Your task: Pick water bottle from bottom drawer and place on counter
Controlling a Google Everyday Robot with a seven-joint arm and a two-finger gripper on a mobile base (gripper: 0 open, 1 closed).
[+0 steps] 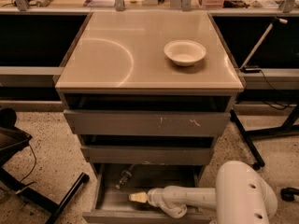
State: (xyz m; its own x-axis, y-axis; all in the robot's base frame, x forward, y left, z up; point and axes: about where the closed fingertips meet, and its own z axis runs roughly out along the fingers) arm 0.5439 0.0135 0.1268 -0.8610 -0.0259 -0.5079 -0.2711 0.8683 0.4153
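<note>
From your one camera view, the small clear plastic water bottle (124, 177) lies tilted at the back left of the open grey metal bottom drawer (107, 216). The pale-tipped tool (137, 197) sits inside that drawer, near the bottle and seemingly not touching it. You cannot tell whether it is apart or together. A white round bowl (185, 52) rests on the glossy tan tabletop (117, 64).

Reaches in from the lower right corner of the view, low down. Starts at a big rounded white joint housing (245, 195), runs leftward as a slim white forearm (198, 197) lying nearly level, then thickens into a knuckled wrist (170, 203). Ends in a pale cream claw (138, 197), pointing left, at the bottom centre of the view, in line with the forearm.
</note>
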